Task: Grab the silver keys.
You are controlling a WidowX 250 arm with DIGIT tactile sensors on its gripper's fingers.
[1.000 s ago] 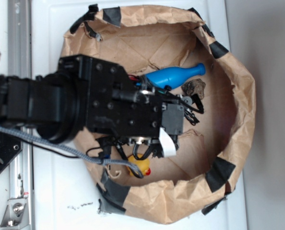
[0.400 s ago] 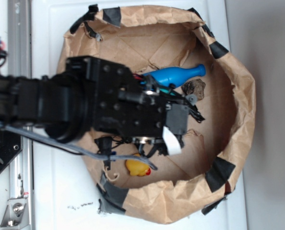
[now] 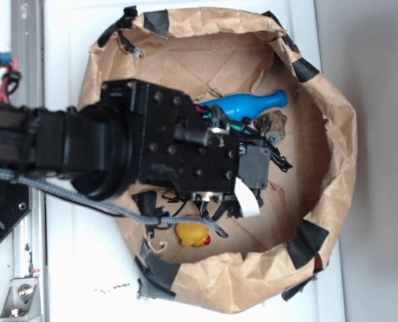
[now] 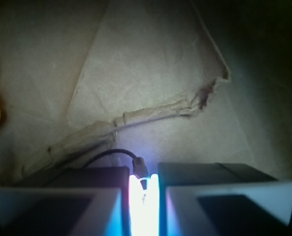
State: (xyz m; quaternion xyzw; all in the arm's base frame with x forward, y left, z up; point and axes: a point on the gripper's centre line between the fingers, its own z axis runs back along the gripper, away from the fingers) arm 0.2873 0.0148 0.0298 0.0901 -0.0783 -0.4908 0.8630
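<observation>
Currently, the small bunch of silver keys on a thin dark wire ring [image 4: 142, 173] appears in the wrist view as a bright, overexposed sliver with a loop of wire curving out to its left. The black WidowX arm [image 3: 118, 154] reaches from the left, low over the floor of the crumpled brown paper enclosure [image 3: 333, 134], its body covering the keys in the exterior view. The gripper [image 4: 144, 196] has its white-edged fingers [image 4: 57, 206] drawn almost together, pinching the keys in the narrow gap between them, just above the paper.
</observation>
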